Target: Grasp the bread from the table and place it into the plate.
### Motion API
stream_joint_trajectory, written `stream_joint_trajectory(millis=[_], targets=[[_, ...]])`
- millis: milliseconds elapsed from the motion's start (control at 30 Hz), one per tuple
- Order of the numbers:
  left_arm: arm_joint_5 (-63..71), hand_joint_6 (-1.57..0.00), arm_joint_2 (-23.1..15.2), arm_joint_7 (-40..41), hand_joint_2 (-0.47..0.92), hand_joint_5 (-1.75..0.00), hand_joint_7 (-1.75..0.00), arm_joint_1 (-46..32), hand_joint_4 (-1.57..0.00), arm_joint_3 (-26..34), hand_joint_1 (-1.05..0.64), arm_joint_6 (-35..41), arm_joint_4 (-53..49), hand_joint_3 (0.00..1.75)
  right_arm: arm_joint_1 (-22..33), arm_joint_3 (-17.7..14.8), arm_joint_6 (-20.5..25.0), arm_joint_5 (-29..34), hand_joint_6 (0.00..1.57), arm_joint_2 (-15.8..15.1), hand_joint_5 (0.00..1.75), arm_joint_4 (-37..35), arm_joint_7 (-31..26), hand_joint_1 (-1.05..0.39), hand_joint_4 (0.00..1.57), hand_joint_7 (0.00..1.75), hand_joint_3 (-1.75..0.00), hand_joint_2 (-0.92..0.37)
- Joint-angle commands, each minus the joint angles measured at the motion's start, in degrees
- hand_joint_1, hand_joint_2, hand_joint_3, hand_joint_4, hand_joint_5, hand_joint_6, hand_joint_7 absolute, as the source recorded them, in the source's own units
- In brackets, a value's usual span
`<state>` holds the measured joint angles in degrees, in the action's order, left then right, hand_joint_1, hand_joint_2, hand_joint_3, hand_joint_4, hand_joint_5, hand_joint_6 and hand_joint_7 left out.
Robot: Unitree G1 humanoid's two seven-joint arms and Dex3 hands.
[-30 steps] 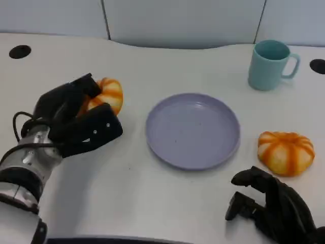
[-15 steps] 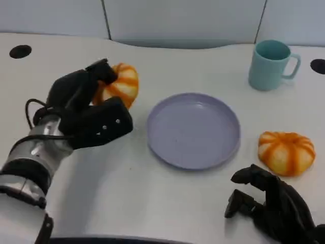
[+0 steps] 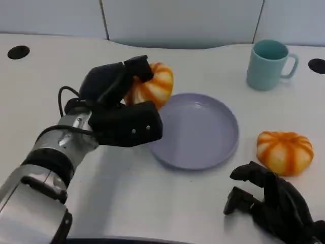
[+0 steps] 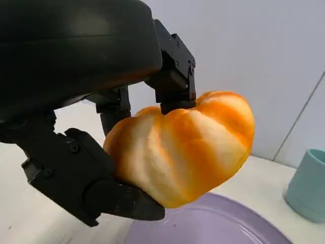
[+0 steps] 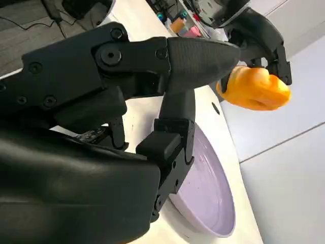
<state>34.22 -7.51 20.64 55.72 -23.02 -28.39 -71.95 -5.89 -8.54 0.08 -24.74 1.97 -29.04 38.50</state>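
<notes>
My left hand [image 3: 119, 104] holds an orange-striped round bread [image 3: 151, 85] lifted off the table, at the left rim of the lilac plate [image 3: 203, 137]. In the left wrist view the bread [image 4: 185, 145] sits between the black fingers [image 4: 172, 76], with the plate [image 4: 218, 223] below it. A second striped bread [image 3: 283, 152] lies on the table right of the plate. My right hand [image 3: 271, 206] rests near the front right edge, fingers curled, holding nothing. The right wrist view shows the right hand [image 5: 137, 122], the plate [image 5: 208, 193] and the held bread [image 5: 253, 87] beyond.
A teal mug [image 3: 268, 64] stands at the back right, beyond the plate. Two dark round holes [image 3: 19, 52] [image 3: 317, 65] sit in the white tabletop near its far corners. A grey wall panel runs behind the table.
My left hand has carried the bread up and to the right, from the table's left part to the plate's left rim. The right hand has stayed put.
</notes>
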Motion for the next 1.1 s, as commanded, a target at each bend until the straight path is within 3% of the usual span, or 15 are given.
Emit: stream_joint_trajectory(millis=[33,867,900,933,967,1100], targets=[[1.20,-0.76,1.33,0.48,0.49,-1.75,-1.75,2.71,-0.97,-1.62,-0.16,0.10,0.10,0.85,0.09,-0.25,0.72,0.03,0.70,-0.10,1.48,-1.71,-0.46,-0.50,0.73,1.05,-0.39,-0.92],[6.41,-0.87,6.79,-0.46,0.39,-1.75,-1.75,4.93,-1.09,-8.45,-0.25,3.75,-2.23,1.16,0.31,0.55,0.32,0.54,0.70,1.02,1.47,-1.70,-0.52,-0.51,0.74,1.04,-0.37,-0.92],[6.44,-0.87,6.93,-0.54,0.38,-1.75,-1.75,4.92,-1.09,-8.55,-0.25,3.83,-2.38,1.17,-3.85,-0.92,-0.87,0.46,0.70,-0.51,1.47,-7.94,0.42,-0.51,0.74,1.04,-0.37,-0.92],[6.63,-0.88,7.03,-0.43,0.36,-1.75,-1.75,4.95,-1.10,-8.77,-0.25,3.89,-2.50,1.26,-7.10,-2.06,-1.88,0.43,0.72,-1.69,1.32,-12.92,1.18,-0.47,0.70,0.83,-0.24,-0.92],[6.78,-0.89,7.10,-0.31,0.34,-1.75,-1.75,4.96,-1.10,-8.95,-0.25,3.93,-2.58,1.30,-9.51,-2.92,-2.86,0.43,0.74,-2.52,1.27,-16.80,1.89,-0.46,0.69,0.73,-0.19,-0.92],[7.48,-0.90,7.24,-0.50,0.29,-1.75,-1.75,5.32,-1.11,-9.99,-0.23,4.93,-2.78,1.38,-12.84,-4.34,-5.78,0.61,0.75,-3.23,1.21,-23.25,4.49,-0.45,0.68,0.61,-0.15,-0.92]])
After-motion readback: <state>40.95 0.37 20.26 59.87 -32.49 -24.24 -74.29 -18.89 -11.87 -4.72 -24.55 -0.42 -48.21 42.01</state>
